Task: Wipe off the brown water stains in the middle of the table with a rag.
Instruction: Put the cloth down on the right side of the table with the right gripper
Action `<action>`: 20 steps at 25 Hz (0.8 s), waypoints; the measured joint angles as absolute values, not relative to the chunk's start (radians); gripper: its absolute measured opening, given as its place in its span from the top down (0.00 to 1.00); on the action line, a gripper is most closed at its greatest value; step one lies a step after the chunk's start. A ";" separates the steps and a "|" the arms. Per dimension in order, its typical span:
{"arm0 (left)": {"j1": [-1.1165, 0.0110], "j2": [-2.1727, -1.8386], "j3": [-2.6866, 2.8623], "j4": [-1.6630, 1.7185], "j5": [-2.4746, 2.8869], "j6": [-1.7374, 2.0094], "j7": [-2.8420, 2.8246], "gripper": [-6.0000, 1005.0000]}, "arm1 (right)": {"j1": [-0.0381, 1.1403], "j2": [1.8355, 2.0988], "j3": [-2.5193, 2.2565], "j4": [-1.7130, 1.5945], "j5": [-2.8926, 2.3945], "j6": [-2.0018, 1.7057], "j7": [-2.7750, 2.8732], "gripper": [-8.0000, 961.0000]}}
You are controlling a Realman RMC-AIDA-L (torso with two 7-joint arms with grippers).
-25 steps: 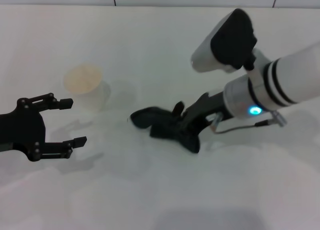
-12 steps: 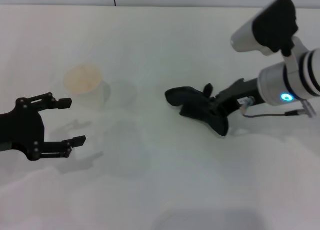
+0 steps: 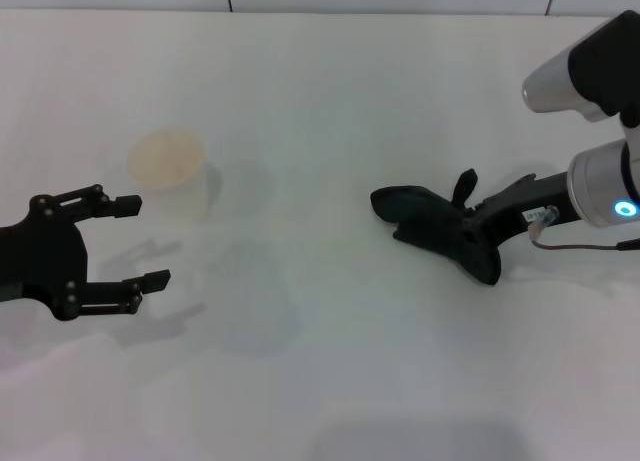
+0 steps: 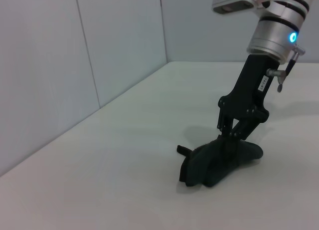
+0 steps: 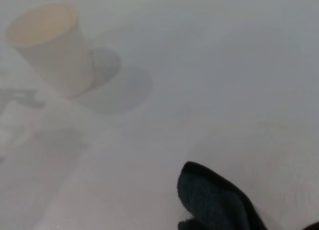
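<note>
The dark rag (image 3: 425, 216) lies pressed on the white table (image 3: 320, 91), right of the middle. My right gripper (image 3: 470, 233) is shut on the rag's right part and holds it against the tabletop. The left wrist view shows the rag (image 4: 219, 160) bunched under the right gripper (image 4: 235, 136). The right wrist view shows only the rag's edge (image 5: 214, 200). My left gripper (image 3: 140, 243) is open and empty, low over the table at the left. No brown stain shows in any view.
A white paper cup (image 3: 172, 173) with a tan inside stands upright at the left, just beyond my left gripper; it also shows in the right wrist view (image 5: 52, 48). A wall runs along the table's far edge (image 4: 99, 65).
My right gripper has dragged the rag to the right across the table, from near the middle to the right side. The left arm and the cup have not moved.
</note>
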State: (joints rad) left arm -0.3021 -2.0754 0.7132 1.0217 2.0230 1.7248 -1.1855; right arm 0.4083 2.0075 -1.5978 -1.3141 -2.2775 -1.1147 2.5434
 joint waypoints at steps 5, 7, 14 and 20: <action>-0.304 -2.075 0.713 1.027 2.023 1.724 -1.191 0.13 | 0.409 2.008 -1.590 -1.329 -2.274 -1.140 2.528 0.86; -0.306 -2.075 0.713 1.027 2.023 1.724 -1.191 0.13 | 0.411 2.008 -1.585 -1.333 -2.274 -1.140 2.525 0.86; -0.306 -2.075 0.713 1.028 2.023 1.725 -1.193 0.13 | 0.404 2.010 -1.559 -1.355 -2.272 -1.128 2.491 0.64; -0.306 -2.073 0.710 1.029 2.012 1.725 -1.193 0.13 | 0.390 2.011 -1.518 -1.372 -2.207 -1.114 2.422 0.35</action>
State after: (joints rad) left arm -0.3058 -2.0729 0.7104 1.0290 2.0116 1.7250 -1.1933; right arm 0.3898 2.0109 -1.5178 -1.3720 -2.2066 -1.1140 2.4222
